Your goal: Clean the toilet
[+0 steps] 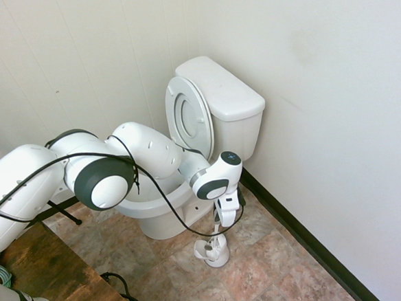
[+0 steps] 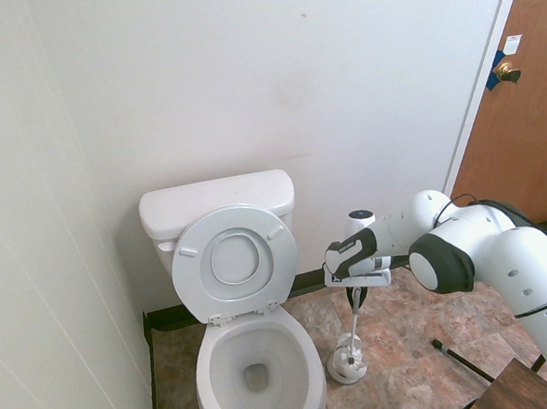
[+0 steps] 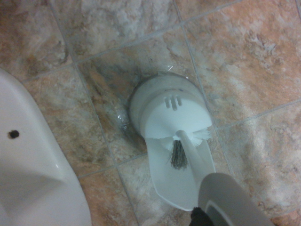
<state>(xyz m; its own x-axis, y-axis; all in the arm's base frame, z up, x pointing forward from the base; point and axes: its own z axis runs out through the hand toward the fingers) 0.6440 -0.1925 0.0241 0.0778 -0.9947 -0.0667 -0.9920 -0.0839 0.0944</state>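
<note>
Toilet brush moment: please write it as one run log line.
gripper: on toilet brush handle | brush: head in holder | toilet: seat up, untouched

One toilet (image 2: 255,368), one brush holder (image 2: 348,364)

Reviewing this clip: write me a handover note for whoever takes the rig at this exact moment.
Claw: at the top of the toilet brush handle; whether it is closed on it cannot be told from these views.
Toilet brush: upright in its white holder on the tile floor, beside the toilet; bristles look partly out of the holder in the wrist view.
Toilet: seat and lid up against the tank, bowl open.
Done: arm brought to the brush.
Left: lift the brush out, scrub the bowl, return the brush.
</note>
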